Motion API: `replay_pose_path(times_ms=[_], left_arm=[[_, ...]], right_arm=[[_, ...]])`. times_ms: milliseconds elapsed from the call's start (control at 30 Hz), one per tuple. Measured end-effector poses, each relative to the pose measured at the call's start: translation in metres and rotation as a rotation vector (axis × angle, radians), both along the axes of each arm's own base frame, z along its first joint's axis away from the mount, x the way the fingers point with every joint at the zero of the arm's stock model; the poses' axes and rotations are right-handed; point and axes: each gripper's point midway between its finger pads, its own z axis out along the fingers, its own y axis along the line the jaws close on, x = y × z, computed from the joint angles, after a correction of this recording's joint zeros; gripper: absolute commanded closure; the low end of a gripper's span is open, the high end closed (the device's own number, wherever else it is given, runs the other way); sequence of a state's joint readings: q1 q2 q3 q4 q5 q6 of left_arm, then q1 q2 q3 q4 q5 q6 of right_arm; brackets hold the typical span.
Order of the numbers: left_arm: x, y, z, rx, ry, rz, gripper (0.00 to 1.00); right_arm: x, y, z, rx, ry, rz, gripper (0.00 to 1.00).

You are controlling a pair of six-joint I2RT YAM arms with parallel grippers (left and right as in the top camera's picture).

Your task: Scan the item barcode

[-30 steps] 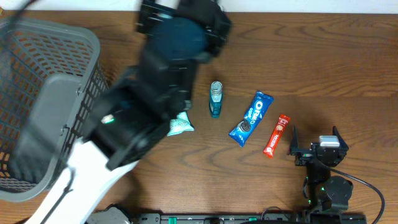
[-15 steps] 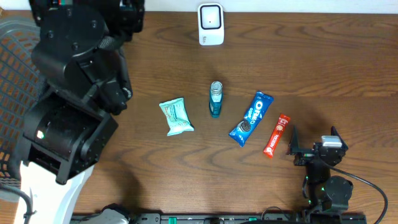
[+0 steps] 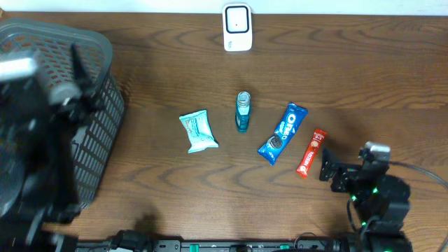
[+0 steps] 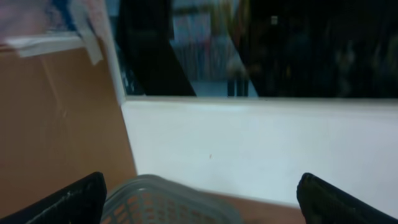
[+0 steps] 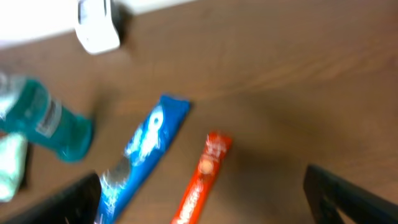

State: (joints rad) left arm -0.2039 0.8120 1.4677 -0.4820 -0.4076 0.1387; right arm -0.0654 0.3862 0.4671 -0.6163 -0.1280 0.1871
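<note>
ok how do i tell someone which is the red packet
Below the white scanner at the table's far edge, four items lie in a row. The red packet is the last on the right, beside the blue cookie packet. It is the slimmest and the only red one.

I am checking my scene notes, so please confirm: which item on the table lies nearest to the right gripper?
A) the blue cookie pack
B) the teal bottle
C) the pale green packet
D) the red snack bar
D: in the overhead view the red snack bar lies just beside the right gripper, while the blue cookie pack, teal bottle and pale green packet lie farther away.
</note>
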Motion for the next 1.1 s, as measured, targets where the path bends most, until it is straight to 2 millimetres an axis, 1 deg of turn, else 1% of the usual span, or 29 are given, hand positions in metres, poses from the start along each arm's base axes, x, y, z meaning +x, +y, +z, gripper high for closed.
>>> replay_pose_path(times_ms=[100,167,267,333,433,467,533,633,733,767,867,933,1100], left_arm=[[-0.022,0.0,0.003,-0.048,-0.062,-0.047,0.02],[-0.034,-0.007,0.004,-0.063,-0.093,-0.108,0.02],[-0.051,-0.018,0.009,-0.072,-0.136,-0.192,0.02],[-0.059,-0.021,0.01,-0.073,-0.145,-0.217,0.02],[-0.066,-0.022,0.009,-0.076,-0.15,-0.224,0.02],[-0.069,-0.02,0.01,-0.076,-0.158,-0.218,0.0],[-0.075,-0.017,0.011,-0.079,-0.171,-0.206,0.0],[-0.091,-0.012,0.006,-0.072,-0.198,-0.175,0.0],[-0.11,-0.006,-0.005,-0.062,-0.232,-0.132,0.02],[-0.116,-0.005,-0.006,-0.058,-0.256,-0.117,0.02],[-0.13,-0.003,0.0,-0.048,-0.315,-0.095,0.02],[-0.134,-0.003,0.005,-0.046,-0.335,-0.093,0.02],[-0.143,-0.004,0.011,-0.066,-0.351,-0.099,0.02]], right_arm=[[-0.006,0.004,0.024,0.027,0.124,0.013,0.01],[-0.012,0.008,0.033,0.047,0.213,0.026,0.01],[-0.008,0.015,0.05,0.081,0.261,0.059,0.01],[-0.003,0.02,0.055,0.103,0.27,0.082,0.01],[0.006,0.028,0.053,0.147,0.287,0.113,0.01],[0.01,0.031,0.052,0.157,0.287,0.129,0.01],[0.014,0.034,0.048,0.163,0.305,0.146,0.01],[0.02,0.04,0.041,0.159,0.333,0.166,0.01],[0.027,0.048,0.038,0.154,0.338,0.195,0.01],[0.029,0.051,0.038,0.152,0.339,0.206,0.01],[0.037,0.062,0.036,0.146,0.337,0.23,0.01],[0.04,0.067,0.032,0.14,0.351,0.23,0.01],[0.043,0.076,0.015,0.105,0.413,0.203,0.01]])
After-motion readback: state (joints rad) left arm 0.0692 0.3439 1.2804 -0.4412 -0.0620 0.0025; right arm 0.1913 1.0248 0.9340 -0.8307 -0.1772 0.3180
